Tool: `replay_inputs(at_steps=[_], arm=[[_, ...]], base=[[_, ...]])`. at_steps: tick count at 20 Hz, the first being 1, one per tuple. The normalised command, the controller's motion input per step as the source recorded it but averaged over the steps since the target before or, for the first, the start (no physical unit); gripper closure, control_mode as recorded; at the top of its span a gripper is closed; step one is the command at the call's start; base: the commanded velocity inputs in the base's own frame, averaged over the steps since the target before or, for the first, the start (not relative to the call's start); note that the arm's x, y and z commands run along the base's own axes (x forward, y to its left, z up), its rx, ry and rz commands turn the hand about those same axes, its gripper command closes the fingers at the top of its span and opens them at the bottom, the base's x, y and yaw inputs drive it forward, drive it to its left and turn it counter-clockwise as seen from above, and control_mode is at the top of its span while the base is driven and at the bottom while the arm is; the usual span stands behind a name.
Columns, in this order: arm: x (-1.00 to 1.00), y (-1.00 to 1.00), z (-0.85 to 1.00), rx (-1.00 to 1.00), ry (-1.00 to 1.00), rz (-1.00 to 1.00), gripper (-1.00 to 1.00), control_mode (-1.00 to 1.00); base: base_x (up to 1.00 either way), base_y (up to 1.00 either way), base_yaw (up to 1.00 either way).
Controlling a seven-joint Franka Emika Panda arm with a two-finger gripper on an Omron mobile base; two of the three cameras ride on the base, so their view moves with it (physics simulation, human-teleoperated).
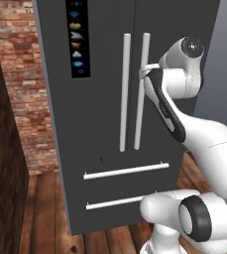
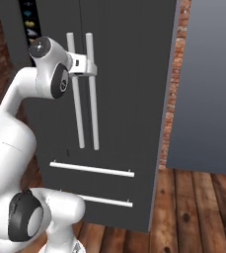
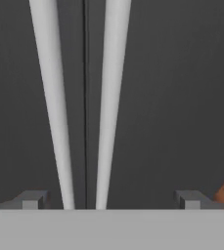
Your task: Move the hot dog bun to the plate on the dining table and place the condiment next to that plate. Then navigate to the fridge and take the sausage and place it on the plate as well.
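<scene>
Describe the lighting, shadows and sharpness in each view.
Left base view: even, flat light on the tall dark grey fridge; its pale bar handles cast almost no shadow; edges slightly soft. Right base view: same flat light; the white arm's open gripper looks crisp. Hand view: the handles splay apart through perspective and look blurred.

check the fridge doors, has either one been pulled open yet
No, both doors of the fridge sit flush and shut, and the open gripper is up at the two upright bar handles.

The claw (image 2: 92,65) sits before the fridge (image 2: 129,74) handles (image 2: 80,108).
</scene>
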Motion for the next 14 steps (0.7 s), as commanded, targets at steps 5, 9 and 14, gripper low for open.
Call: replay_inputs(at_steps=[5,9,14], arm=[[0.46,0.00,-0.07,0.00,0.00,0.00,-1.00,-1.00],[0.43,0.00,-0.10,0.00,0.00,0.00,-1.00,-1.00],[0.42,0.00,-0.11,0.00,0.00,0.00,-1.00,-1.00]], base=[[0.00,0.00,0.00],[0.00,0.00,0.00],[0.00,0.00,0.00]])
